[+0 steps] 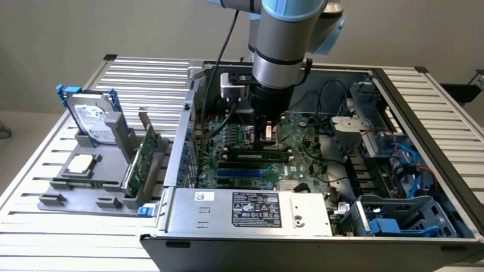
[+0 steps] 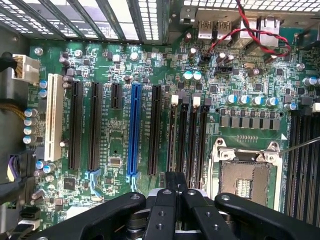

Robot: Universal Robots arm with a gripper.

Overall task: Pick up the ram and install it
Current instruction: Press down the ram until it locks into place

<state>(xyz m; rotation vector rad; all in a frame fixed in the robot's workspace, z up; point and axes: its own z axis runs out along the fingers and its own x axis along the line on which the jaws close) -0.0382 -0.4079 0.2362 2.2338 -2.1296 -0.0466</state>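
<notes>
A slatted metal table (image 1: pixel 68 226) carries an open computer case (image 1: pixel 318 226) and, at the exterior view's left, a grey holder tray (image 1: pixel 79 195) with spare parts. Inside the case, the fingers (image 2: pixel 175 192) are pressed together with nothing between them, poised over the motherboard (image 2: pixel 120 65) just beside the empty processor socket (image 2: pixel 246 177) and the black memory slots (image 2: pixel 187 135). In the exterior view the gripper (image 1: pixel 266 136) hangs right above the ram (image 1: pixel 257 153), a narrow green stick lying lengthwise in the slot area of the board; it looks already seated there, though whether it is fully latched cannot be told. By that reading the placing step is done or nearly so, and the closed fingers suggest pressing the stick down rather than carrying it. Any further push would call for a straight, even descent along the stick's top edge. Room is tight: the case walls, the power supply (image 1: pixel 250 208) toward the front and loose cables (image 1: pixel 226 122) beside the arm crowd the space, leaving clear travel mostly straight upward.
</notes>
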